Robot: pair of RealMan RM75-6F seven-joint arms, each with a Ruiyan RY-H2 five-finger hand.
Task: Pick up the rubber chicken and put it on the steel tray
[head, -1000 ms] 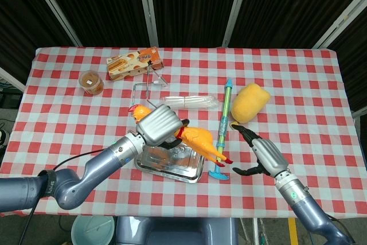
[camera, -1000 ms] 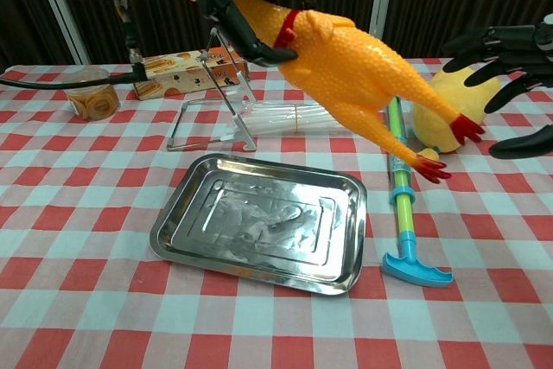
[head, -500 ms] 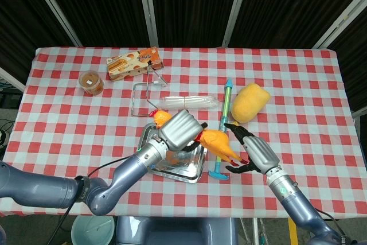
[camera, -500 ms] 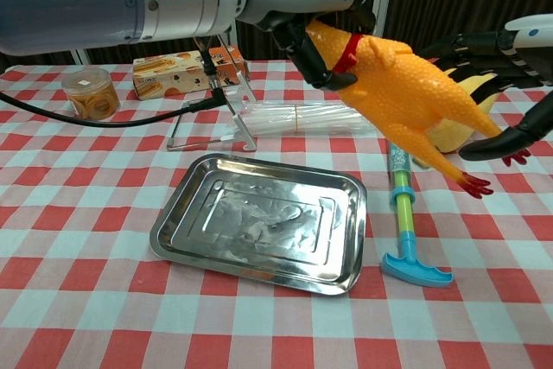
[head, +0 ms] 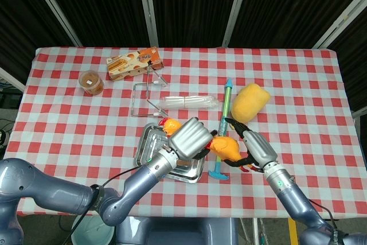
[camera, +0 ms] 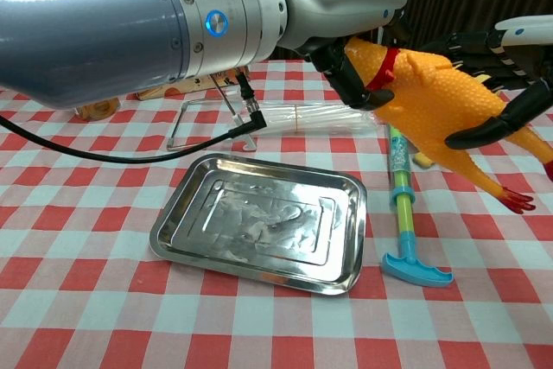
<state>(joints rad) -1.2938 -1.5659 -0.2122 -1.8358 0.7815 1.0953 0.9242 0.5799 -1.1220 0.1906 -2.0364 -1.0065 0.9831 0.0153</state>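
The orange rubber chicken (camera: 436, 101) hangs in the air to the right of the steel tray (camera: 259, 213), head up-left and red feet down-right. My left hand (camera: 341, 2) grips it at the neck, just behind the head. My right hand (camera: 501, 66) has its black fingers spread above the chicken's rear and its thumb across the lower body. In the head view the left hand (head: 186, 137) hovers over the tray (head: 142, 144), with the chicken's body (head: 225, 146) between it and the right hand (head: 256, 150).
A blue-green pump toy (camera: 400, 205) lies just right of the tray. A yellow plush (head: 249, 101), a clear bag of sticks (head: 192, 102) and a wire stand (head: 143, 93) lie behind. A snack box (head: 133, 63) and a jar (head: 90, 81) are at the far left.
The left hand carried the chicken to the right. The chicken's rear has moved in between the right hand's fingers and thumb.
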